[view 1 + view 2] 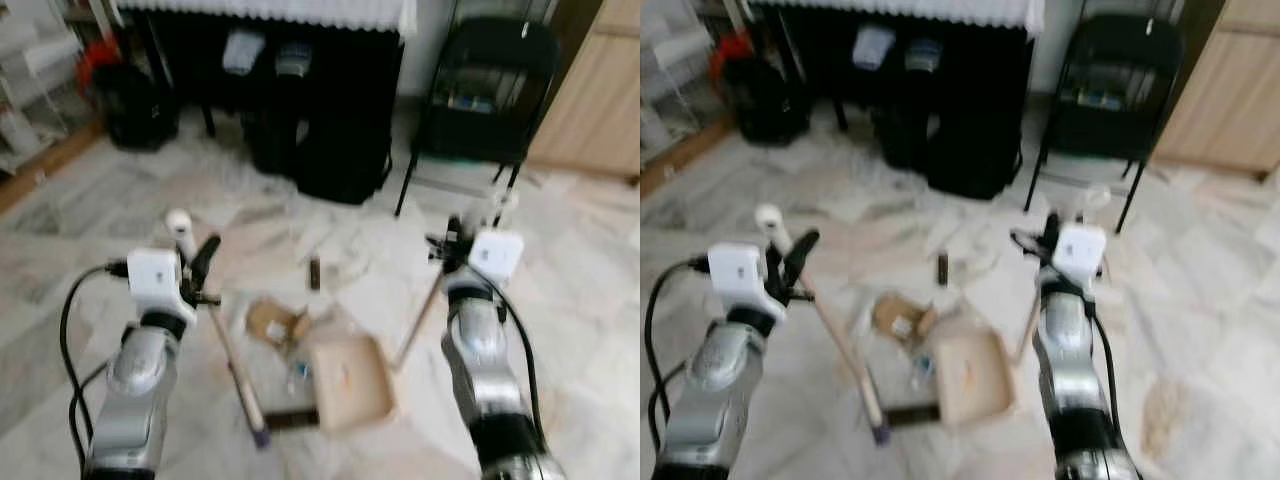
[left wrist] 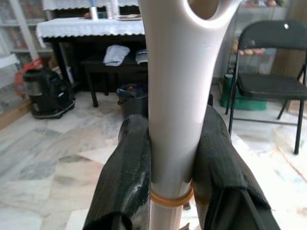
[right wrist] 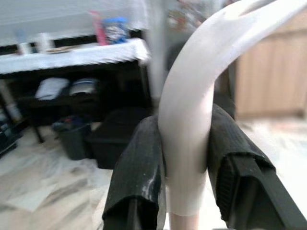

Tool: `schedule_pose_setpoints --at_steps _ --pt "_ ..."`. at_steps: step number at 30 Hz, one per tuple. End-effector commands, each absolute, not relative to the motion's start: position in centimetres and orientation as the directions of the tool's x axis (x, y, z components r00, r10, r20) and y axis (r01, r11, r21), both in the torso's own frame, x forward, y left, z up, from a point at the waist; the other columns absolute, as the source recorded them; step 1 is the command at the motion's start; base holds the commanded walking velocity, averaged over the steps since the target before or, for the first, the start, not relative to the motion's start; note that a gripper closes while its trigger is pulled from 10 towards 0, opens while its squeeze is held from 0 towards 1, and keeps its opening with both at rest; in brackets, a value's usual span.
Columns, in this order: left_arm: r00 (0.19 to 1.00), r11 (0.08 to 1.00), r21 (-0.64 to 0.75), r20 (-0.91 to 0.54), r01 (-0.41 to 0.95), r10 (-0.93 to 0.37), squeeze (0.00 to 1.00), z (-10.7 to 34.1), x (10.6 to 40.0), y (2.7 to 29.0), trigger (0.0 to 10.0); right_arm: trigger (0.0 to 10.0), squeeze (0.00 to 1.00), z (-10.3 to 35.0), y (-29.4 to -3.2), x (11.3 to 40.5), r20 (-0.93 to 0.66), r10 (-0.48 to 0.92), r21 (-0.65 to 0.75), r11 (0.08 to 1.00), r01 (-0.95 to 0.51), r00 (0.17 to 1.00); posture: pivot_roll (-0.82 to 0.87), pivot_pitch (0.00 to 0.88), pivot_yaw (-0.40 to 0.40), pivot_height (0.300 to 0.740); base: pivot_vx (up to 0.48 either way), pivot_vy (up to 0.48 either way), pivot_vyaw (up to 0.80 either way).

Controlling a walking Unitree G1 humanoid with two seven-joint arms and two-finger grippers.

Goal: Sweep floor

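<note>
Gripping the broom by its white handle top, the left gripper is clamped on it; the stick slants down to its head beside the dustpan. Right gripper squeezes the dustpan's curved white handle. Cardboard and plastic scraps lie on the marble floor before both, near a black chair.

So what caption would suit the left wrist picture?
Left gripper clamped on a white broom handle.

slanted broom, tan dustpan on floor
</note>
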State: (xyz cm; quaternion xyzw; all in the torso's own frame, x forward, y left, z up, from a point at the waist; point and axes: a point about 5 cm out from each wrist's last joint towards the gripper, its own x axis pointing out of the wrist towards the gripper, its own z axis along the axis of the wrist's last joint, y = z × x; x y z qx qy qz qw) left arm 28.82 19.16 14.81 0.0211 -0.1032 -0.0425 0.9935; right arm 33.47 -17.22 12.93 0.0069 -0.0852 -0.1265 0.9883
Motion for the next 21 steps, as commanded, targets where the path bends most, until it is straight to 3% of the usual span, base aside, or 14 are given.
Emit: schedule_pose_setpoints --at_steps 1,21 --pt "0.965 0.992 0.066 0.236 0.103 -0.116 0.00 15.3 28.9 18.7 10.0 10.0 0.00 12.7 -18.1 33.5 0.151 -0.300 0.049 0.954 0.296 0.942 -0.04 0.097 0.023 0.740 0.000 0.000 0.00" --pt "0.971 0.996 0.067 0.225 0.064 -0.078 0.00 14.3 28.4 19.5 10.0 10.0 0.00 10.1 -19.4 34.0 0.015 -0.321 -0.015 0.947 0.321 0.947 -0.05 0.176 -0.048 0.740 0.000 0.000 0.00"
